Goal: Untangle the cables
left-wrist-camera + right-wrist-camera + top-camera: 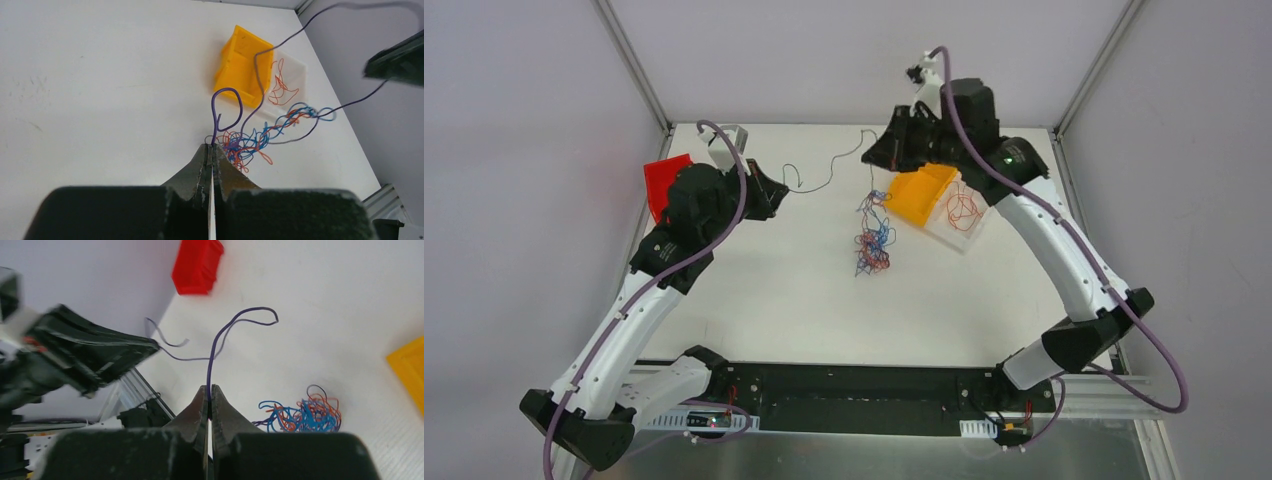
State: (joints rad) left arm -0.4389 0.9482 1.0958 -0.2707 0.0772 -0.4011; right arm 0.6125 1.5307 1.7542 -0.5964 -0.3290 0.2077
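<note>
Left gripper (210, 148) and right gripper (210, 388) each pinch a dark purple wire (824, 182), which stretches left to right between them. The tangle (872, 242) hangs nearer the right gripper, just beside the orange bin (921, 195). Pulling apart along the wire's length should free it.

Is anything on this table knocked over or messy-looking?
Yes. The orange bin sits askew, but upright beside the clear tray. Beside it a snarl of red and blue wires hangs from the right fingers, and one dark wire is strung between the left fingers and right fingers.
</note>
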